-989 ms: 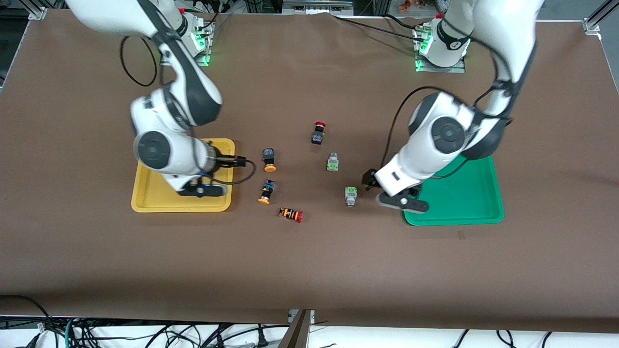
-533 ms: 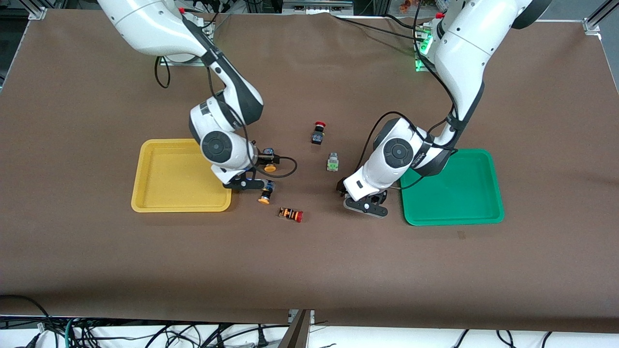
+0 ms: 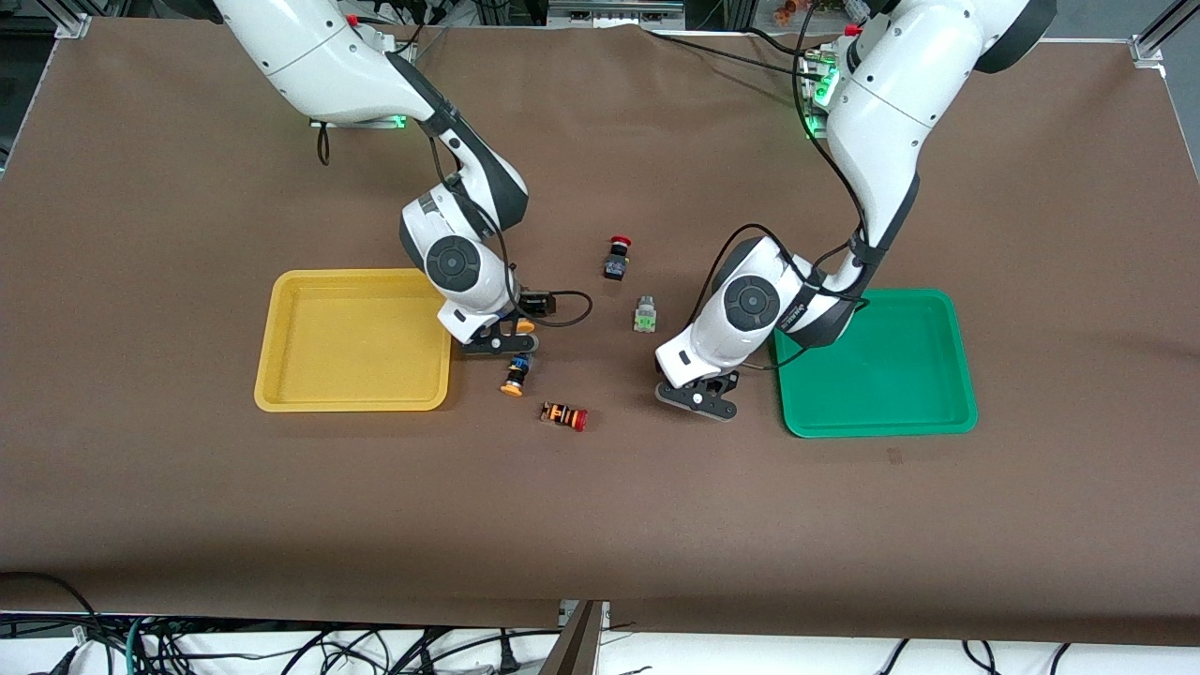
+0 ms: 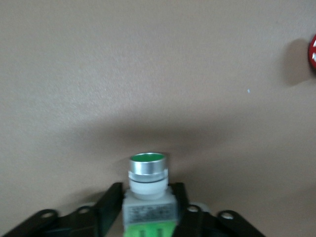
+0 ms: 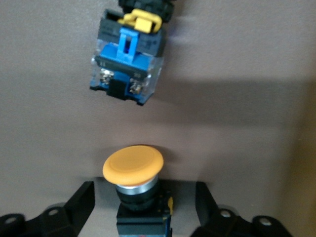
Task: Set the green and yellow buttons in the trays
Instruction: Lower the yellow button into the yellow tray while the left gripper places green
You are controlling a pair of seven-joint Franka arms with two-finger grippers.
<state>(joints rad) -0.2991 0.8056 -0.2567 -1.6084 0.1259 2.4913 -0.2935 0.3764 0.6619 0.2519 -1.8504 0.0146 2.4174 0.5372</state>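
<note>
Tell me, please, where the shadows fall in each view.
Front view: a band shades the table edge nearest the camera. Left wrist view: shadow pools around the green button. Right wrist view: shadow lies between one yellow button and the other yellow button.

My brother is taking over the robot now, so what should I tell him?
The left tool is closing on the nearer green button, low at the table beside the green tray.
The right tool is open around one yellow button, beside the yellow tray.
The other yellow button and other green button lie loose between the trays.
Done: no button is in a tray.
Left: all four buttons.
</note>
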